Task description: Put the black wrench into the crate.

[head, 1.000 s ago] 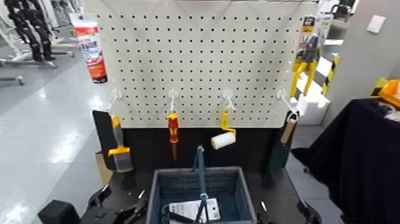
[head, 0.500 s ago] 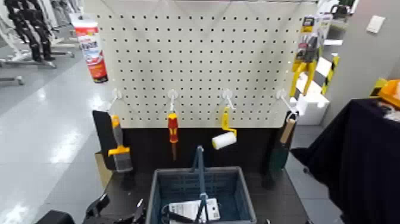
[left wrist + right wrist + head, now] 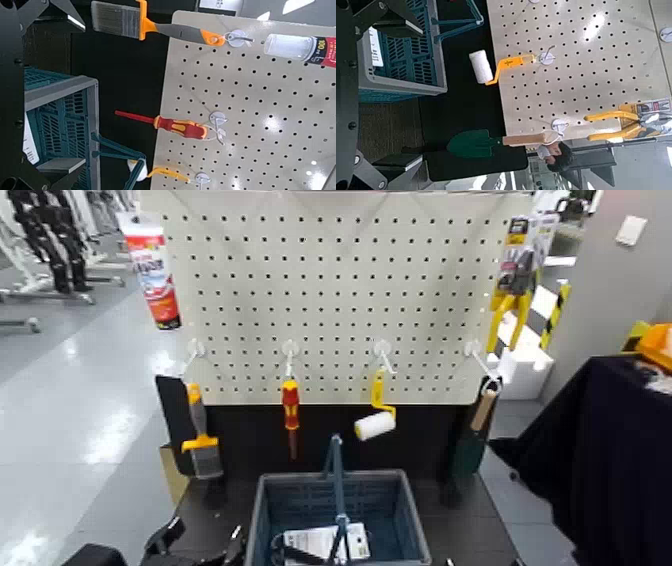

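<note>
1. Left gripper (image 3: 79, 95) and right gripper (image 3: 419, 96): both open, empty, flanking the crate (image 3: 413, 515); presumably parked clear after a release.
2. We read the dark slim shape (image 3: 303, 556) on the white card (image 3: 357, 542), inside the crate between the grippers, as the black wrench; identity uncertain.
3. Head view shows that shape; we cannot make it out in either wrist view.

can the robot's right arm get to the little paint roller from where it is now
Probably yes: the right gripper looks open and sits near the basket, and nothing seems to block the space before the paint roller, which hangs from its hook.
</note>
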`<act>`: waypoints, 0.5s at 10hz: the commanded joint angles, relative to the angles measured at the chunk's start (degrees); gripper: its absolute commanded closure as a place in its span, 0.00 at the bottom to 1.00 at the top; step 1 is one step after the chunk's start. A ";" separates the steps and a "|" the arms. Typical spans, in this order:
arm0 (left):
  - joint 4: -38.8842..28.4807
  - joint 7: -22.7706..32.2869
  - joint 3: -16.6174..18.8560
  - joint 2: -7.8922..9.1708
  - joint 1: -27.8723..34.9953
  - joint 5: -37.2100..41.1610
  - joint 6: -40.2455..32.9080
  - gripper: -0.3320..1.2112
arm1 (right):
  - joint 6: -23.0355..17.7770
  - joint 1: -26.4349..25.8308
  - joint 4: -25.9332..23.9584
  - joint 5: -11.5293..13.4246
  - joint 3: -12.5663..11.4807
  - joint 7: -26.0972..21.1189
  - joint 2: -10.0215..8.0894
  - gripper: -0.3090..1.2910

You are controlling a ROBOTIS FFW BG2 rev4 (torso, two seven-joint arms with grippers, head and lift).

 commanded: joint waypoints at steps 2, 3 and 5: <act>0.01 -0.01 0.01 -0.08 -0.09 -0.09 0.45 0.30 | 0.93 -0.25 -0.28 0.54 0.12 -0.15 -0.06 0.31; 0.01 0.08 0.01 -0.08 -0.09 -0.09 0.45 0.30 | 1.19 -0.34 -0.55 1.15 0.12 -0.33 -0.06 0.31; 0.01 0.08 0.01 -0.08 -0.09 -0.17 0.63 0.30 | 1.28 -0.34 -0.72 1.77 0.21 -0.68 -0.06 0.30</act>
